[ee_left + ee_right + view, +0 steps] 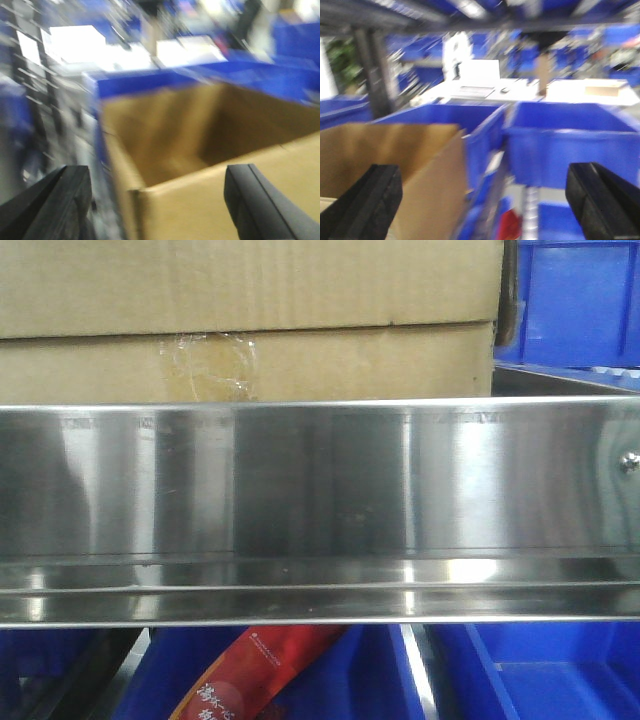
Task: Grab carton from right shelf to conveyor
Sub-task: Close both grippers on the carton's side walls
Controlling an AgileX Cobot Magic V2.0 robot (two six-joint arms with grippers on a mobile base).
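- Left wrist view, 7 and 5 o'clock: black fingers [55,205] of the left gripper [157,200], spread wide with nothing clamped. Contact with the cardboard impossible to tell through the blur.
- Between those fingers, centre to 3 o'clock: open-topped carton [200,210], brown inside, near corner towards the camera.
- Behind it, 12 to 2 o'clock: blue bins [280,75], smeared by motion.
- Front view, 9 to 1 o'clock: the same carton [330,285] on the shelf, behind and above the shelf rail [320,510], with a clear tape patch [210,362] at 11 o'clock.
- Across the middle, 9 to 3 o'clock: that broad brushed-steel rail, with a screw head [628,462] at 3 o'clock.
- 1 o'clock: a blue bin just beside the carton's right side.
- 6 o'clock, under the rail: red printed packet [255,670] in a lower blue bin.
- Right wrist view, 10 o'clock: grey upright post [375,75].
- 8 o'clock: carton wall [395,155], just beside a blue bin at the centre.
- 7 and 5 o'clock: right gripper [485,190], jaws wide apart, empty.
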